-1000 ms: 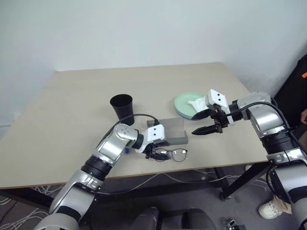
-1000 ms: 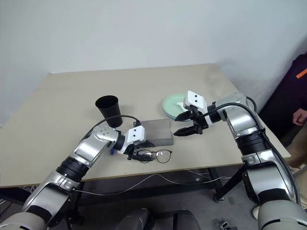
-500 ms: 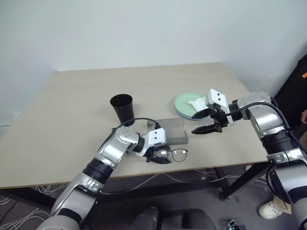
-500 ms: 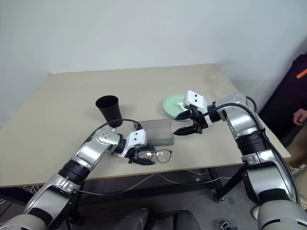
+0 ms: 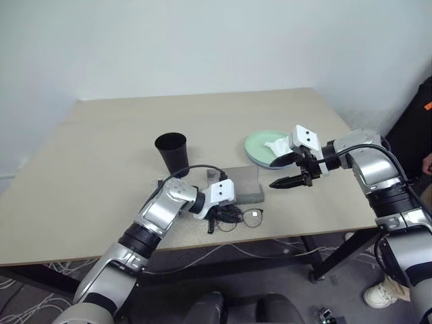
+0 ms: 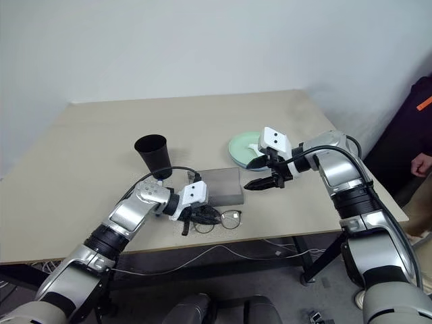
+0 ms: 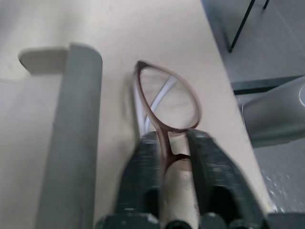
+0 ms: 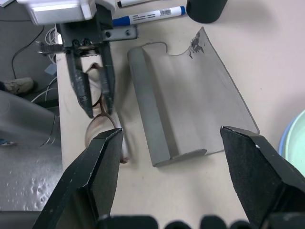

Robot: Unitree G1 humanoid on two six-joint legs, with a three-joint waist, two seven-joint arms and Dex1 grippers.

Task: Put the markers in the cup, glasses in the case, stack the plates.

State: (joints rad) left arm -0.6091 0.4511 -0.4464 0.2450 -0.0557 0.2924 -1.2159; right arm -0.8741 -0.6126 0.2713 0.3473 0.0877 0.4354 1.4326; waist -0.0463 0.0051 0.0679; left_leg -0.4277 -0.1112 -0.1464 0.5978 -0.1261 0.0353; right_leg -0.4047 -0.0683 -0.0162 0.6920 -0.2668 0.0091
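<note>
Near the front edge of the beige tabletop [image 5: 101, 175], head views: left gripper [image 5: 226, 217] has its jaws open around the thin dark-framed glasses [image 5: 244, 217], which lie just in front of the flat grey rectangular case [image 5: 244, 183]. Black tapered plastic cup [image 5: 172, 153] stands upright, far-left of the case. Pale mint green plate [image 5: 260, 145] sits far-right of the case, with crumpled white tissue [image 5: 277, 145] on it. Right gripper [image 5: 287, 174] hangs above the tabletop right of the case, jaws wide, holding nothing.

Left wrist view: two black fingers [image 7: 138, 176] stand open around the frame at the bridge; case edge runs alongside.

Right wrist view: right jaws wide over the open case; blue-capped white marker [image 8: 150, 15] and a second marker [image 8: 138, 2] lie beside the cup.
</note>
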